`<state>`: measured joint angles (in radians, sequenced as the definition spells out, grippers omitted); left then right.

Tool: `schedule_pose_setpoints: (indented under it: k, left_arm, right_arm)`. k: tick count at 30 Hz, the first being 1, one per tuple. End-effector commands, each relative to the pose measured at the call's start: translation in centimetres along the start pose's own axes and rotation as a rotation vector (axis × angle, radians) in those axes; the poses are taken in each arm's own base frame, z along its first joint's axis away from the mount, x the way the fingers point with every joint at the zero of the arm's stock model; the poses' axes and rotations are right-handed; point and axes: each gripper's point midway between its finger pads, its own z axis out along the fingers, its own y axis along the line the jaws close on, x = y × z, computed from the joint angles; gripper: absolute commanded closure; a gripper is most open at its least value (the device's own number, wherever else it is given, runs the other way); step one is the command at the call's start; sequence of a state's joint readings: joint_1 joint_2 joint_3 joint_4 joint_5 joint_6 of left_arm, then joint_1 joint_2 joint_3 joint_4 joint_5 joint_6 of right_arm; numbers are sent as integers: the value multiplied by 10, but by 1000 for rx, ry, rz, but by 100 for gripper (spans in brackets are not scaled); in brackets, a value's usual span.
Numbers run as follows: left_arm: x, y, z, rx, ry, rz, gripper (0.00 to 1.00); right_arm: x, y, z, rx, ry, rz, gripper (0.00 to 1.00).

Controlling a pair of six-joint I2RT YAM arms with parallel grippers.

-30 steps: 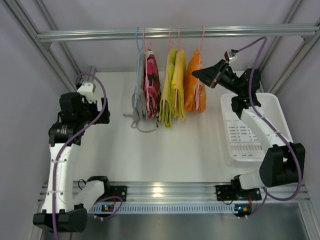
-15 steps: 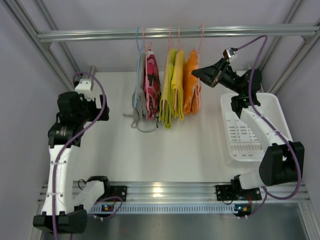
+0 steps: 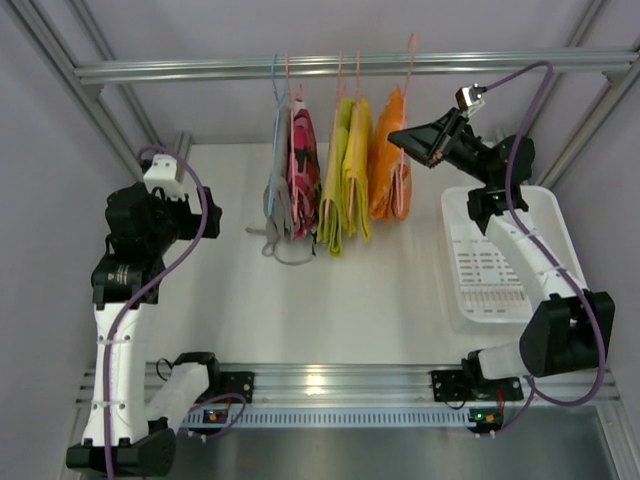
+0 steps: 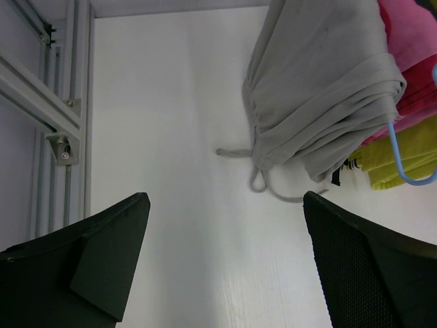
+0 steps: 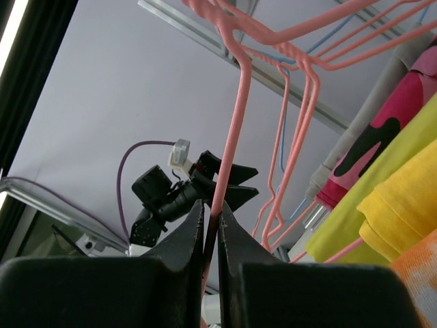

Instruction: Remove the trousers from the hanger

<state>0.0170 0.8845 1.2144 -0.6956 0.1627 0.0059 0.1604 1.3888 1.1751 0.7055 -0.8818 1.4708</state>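
The white table [image 3: 350,290] fills most of the overhead view, and a metal rail [image 3: 200,70] runs across its far end. A white slotted basket [image 3: 505,215] sits on the table's right side, under the right arm [image 3: 520,250]. The left arm [image 3: 120,300] stands at the left, well apart from the clothes.

Five garments hang in a row below the rail: a grey one [image 3: 277,195], a pink-and-black one [image 3: 303,165], a yellow-green pair [image 3: 345,175] and, furthest right, the orange trousers [image 3: 383,160]. The trousers are draped over the pink hanger [image 3: 409,70], just beside the yellow-green pair and clear of the table. From above, the hanger's hook shows over the line of the rail; whether it touches the rail cannot be told.

The right gripper [image 3: 398,138] is at the trousers' right edge. In the wrist view its two fingers [image 5: 183,236] are pinched tight on the hanger's [image 5: 232,123] thin pink wire below the twisted neck.

The left gripper [image 4: 225,198] hangs over bare table with its fingers [image 4: 109,253] spread wide and nothing between them. The grey garment [image 4: 321,89] with its drawstring and a blue hanger's [image 4: 410,167] corner lie ahead of it.
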Motion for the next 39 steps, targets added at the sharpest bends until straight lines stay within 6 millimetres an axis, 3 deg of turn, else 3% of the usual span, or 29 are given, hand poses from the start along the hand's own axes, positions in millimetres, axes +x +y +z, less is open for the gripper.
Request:
schedule_pose_setpoints:
  k: [1,6,11,13,15,19,23,27,30,32,34,35,36,37,39]
  left_arm:
    - [-23,-14,-5,71,-101,-12,1]
    - [-33,-28,-9,144,-120,-11,1]
    - [-57,-46,-23,241,-162,-8,1]
    - [-64,-61,-30,325,-165,-18,1]
    - [-79,-74,-41,393,-196,-19,1]
    - [-91,-117,-69,661,-227,-64,1]
    - [-113,-136,-84,807,-267,-137,1]
    - [-134,-141,-82,858,-328,-216,2]
    - [-147,-143,-67,893,-320,-299,3]
    - [-154,-158,-65,958,-303,-330,4]
    - [-157,-168,-48,975,-284,-344,5]
    - [-160,-188,-56,1030,-282,-324,5]
    - [-161,-197,-47,1026,-275,-333,5]
    - [-155,-220,-50,1073,-253,-305,5]
    - [-157,-239,-42,1069,-253,-306,4]
  right_arm:
    - [-5,125,-8,-282,-57,-499,100]
    - [-10,125,-5,-280,-57,-519,100]
    - [4,139,-15,-302,-36,-493,100]
    - [11,130,-20,-282,-29,-462,100]
    - [23,137,-29,-286,-18,-471,100]
    - [39,131,-41,-259,-11,-459,100]
    - [51,139,-51,-237,0,-478,100]
    - [60,144,-58,-207,4,-496,100]
    - [64,143,-63,-188,-1,-490,100]
    - [67,139,-65,-171,-4,-480,100]
    - [67,133,-66,-155,-9,-469,100]
    - [68,133,-68,-150,-16,-464,100]
    - [69,129,-68,-142,-17,-452,100]
    - [69,127,-69,-134,-23,-453,100]
    - [71,122,-72,-115,-31,-443,100]
